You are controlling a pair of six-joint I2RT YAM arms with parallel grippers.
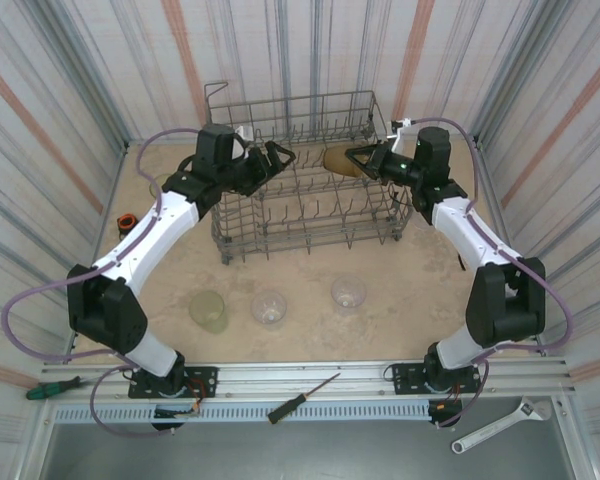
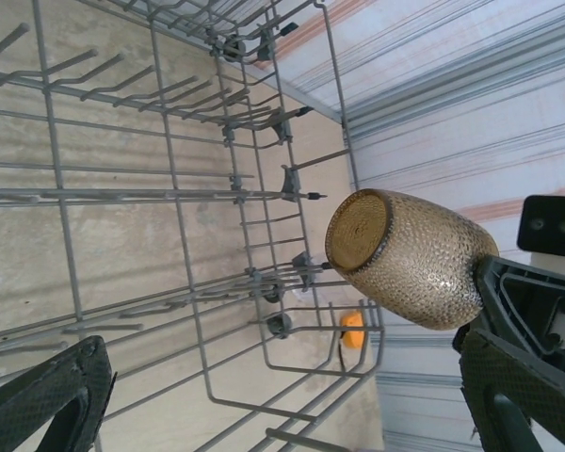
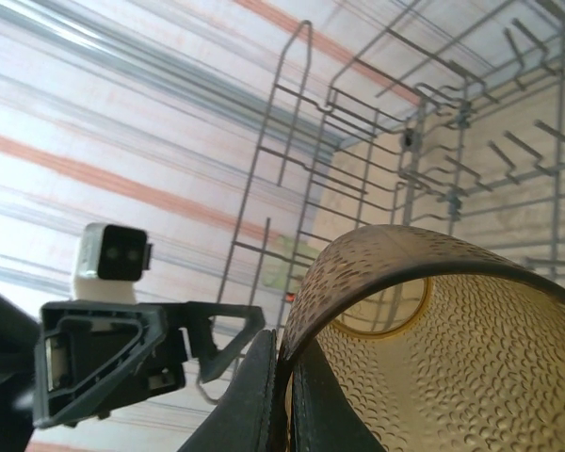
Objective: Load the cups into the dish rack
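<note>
An amber-brown dimpled plastic tumbler [image 1: 336,161] is pinched by its rim in the closed right gripper [image 1: 356,156] and held on its side over the far right part of the large grey wire dish rack [image 1: 300,225], not yet set down. No cup is seen seated among the tines. A yellow-green tumbler [image 1: 208,310], a clear tumbler [image 1: 269,307] and a second clear tumbler [image 1: 348,292] are left on the beige table [image 1: 410,300]. The empty left gripper [image 1: 280,157] is spread wide near the held cup, so room there is judged tight.
</note>
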